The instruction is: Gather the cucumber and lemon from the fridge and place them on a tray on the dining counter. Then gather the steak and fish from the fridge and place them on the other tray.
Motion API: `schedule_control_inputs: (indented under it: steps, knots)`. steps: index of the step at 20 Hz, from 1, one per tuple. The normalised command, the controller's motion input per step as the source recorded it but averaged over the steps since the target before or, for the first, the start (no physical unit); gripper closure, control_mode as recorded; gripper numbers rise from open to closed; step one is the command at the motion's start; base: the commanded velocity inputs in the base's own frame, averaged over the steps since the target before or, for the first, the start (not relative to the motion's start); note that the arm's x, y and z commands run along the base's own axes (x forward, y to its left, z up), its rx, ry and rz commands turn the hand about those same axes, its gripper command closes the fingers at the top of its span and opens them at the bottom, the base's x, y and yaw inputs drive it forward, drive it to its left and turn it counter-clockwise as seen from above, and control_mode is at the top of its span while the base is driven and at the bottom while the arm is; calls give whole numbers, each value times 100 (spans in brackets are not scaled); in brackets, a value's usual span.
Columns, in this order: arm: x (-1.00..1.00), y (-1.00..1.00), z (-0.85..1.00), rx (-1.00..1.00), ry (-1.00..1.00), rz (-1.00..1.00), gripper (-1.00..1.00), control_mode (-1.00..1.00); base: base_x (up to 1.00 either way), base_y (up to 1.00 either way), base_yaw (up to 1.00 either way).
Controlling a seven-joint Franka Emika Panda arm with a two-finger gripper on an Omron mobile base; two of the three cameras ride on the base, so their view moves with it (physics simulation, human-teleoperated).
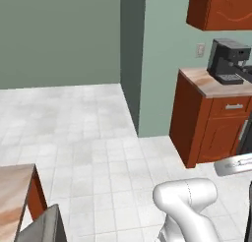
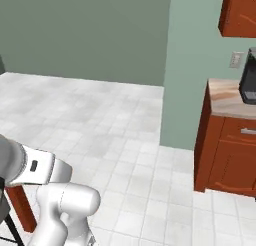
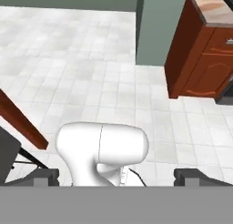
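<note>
Fingers (image 3: pixel 45 176) spread fully wide, nothing between them; gripper (image 3: pixel 117 178) empty, pointing over the white tiled floor (image 1: pixel 88 137). Cucumber, lemon, steak, fish and trays: can't tell where they are. Coffee machine (image 1: pixel 227 61) sits at the back edge of the wood cabinet counter (image 1: pixel 206 86). Upper cabinet (image 1: pixel 221 10) above it. Green wall (image 2: pixel 85 35) behind.

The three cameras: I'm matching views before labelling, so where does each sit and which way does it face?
Left base view: behind the arm's left, facing tiled floor, cabinet and coffee machine; white arm lower right.
Right base view: behind its right, same floor, cabinet; arm lower left.
Hand view: on the hand, facing floor and cabinet; open gripper at bottom.
All share the cabinet and green wall.
</note>
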Motion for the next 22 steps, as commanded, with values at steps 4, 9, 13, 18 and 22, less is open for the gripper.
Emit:
schedule_control_inputs:
  steps: [4, 9, 13, 18, 22]
  knots:
    - [0, 0, 0, 0, 0, 0, -100, 100, -49, 23, -60]
    - [0, 0, 0, 0, 0, 0, -100, 100, -43, 6, -64]
    - [0, 0, 0, 0, 0, 0, -100, 100, -37, 7, -67]
    - [0, 0, 0, 0, 0, 0, -100, 100, -38, 5, -67]
    - [0, 0, 0, 0, 0, 0, -100, 100, -39, 2, -66]
